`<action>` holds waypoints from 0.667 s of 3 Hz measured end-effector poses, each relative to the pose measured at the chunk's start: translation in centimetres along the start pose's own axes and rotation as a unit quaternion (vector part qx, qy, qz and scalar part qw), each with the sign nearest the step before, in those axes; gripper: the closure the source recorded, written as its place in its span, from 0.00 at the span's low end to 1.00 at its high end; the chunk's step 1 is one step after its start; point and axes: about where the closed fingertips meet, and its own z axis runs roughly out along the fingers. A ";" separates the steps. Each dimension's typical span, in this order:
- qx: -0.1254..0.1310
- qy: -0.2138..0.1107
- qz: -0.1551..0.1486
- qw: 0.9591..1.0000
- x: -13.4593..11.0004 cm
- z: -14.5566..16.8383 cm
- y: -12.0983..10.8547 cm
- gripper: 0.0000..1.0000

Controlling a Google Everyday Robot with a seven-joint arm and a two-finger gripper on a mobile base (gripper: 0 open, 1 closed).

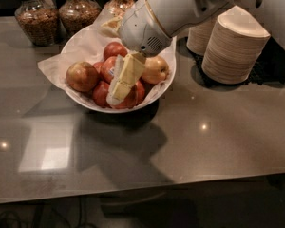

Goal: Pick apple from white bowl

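Dark glossy countertop (218,141), jars (37,20) along the back edge, stacks of beige disposable bowls (235,46) at the right of the view. White bowl (164,90) sits left of centre, lined with crumpled paper (80,44) and full of apples. Gripper (117,95) is above the bowl, angled, tip over the red apples (115,49) at the front-middle. Gripper is open. Target apple (81,76) is at the bowl's left side, apart from the gripper and untouched. Paler yellow apple (156,69) is on the right side, just beside the gripper.
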 end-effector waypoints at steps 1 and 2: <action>-0.010 -0.008 0.001 1.000 0.3 1.7 -0.6 0.05; -0.010 -0.005 0.002 1.000 0.6 2.4 -1.2 0.08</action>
